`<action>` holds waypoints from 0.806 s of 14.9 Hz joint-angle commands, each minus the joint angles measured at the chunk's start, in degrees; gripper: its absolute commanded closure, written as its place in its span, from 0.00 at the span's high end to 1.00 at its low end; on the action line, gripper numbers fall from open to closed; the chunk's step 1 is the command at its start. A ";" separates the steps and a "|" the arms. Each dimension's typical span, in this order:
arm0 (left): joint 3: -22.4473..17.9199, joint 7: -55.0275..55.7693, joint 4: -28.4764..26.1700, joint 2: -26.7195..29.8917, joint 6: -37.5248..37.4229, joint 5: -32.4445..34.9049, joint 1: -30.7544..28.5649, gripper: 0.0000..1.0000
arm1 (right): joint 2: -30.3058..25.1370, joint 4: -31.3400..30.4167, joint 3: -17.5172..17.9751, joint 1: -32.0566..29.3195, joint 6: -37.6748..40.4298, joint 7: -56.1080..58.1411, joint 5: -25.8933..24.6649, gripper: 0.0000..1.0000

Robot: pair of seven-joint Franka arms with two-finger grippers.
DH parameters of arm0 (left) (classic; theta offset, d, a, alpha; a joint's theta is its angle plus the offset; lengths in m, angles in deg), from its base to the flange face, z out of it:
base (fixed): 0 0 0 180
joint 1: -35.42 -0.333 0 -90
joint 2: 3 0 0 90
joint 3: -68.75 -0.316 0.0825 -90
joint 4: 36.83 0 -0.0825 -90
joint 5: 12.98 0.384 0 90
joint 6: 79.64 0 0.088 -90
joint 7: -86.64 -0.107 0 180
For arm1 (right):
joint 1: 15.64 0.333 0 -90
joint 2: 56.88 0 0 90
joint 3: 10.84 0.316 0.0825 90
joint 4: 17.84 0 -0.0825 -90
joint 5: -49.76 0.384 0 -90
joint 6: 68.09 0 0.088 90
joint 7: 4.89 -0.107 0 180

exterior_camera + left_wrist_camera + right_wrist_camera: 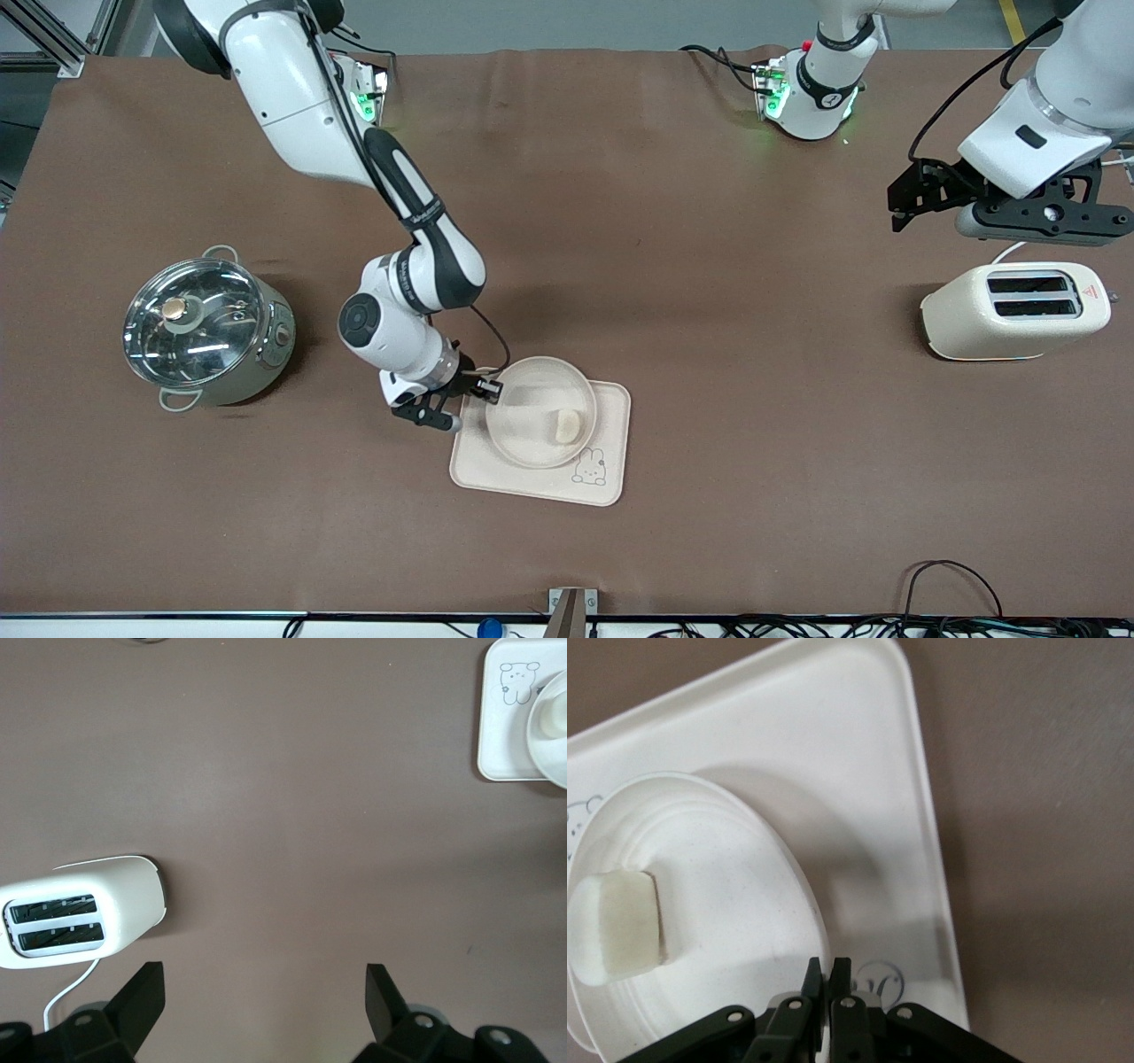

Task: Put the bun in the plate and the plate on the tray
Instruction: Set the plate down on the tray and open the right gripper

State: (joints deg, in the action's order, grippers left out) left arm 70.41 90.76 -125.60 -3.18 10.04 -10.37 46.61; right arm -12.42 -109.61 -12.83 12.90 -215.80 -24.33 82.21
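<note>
While the right gripper [476, 400] pinches the plate [532, 416] rim at 9 o'clock, plate hangs just above tray [611, 416] w/ bun [567, 425] inside. Left gripper [921, 190] waits wide open over the surface [709, 221] by the toaster [1014, 310].

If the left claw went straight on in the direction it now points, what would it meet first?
Most likely the bare table. The left claw hangs open in the air and points down at brown cloth beside the toaster. Nothing lies between its fingers; depth is hard to judge.
</note>
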 commanded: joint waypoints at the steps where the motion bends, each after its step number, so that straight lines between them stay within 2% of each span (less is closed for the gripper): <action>1: -0.51 0.28 2.28 -1.05 0.15 0.46 -0.20 1.00 | 1.23 1.93 0.68 -0.33 -0.38 1.17 1.03 0.00; 9: -1.04 -0.95 4.83 -1.49 0.14 -0.24 -0.64 1.00 | 3.26 5.46 0.68 -1.39 -0.47 1.25 1.04 0.01; 12: -1.04 -0.95 4.83 -1.67 0.14 -0.15 -0.64 1.00 | 3.34 5.46 0.68 -1.65 -0.47 1.43 1.12 0.10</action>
State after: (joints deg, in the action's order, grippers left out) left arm 69.64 90.59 -122.28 -3.97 10.48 -10.37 45.79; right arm -9.72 -105.38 -12.79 12.17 -216.10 -24.12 82.21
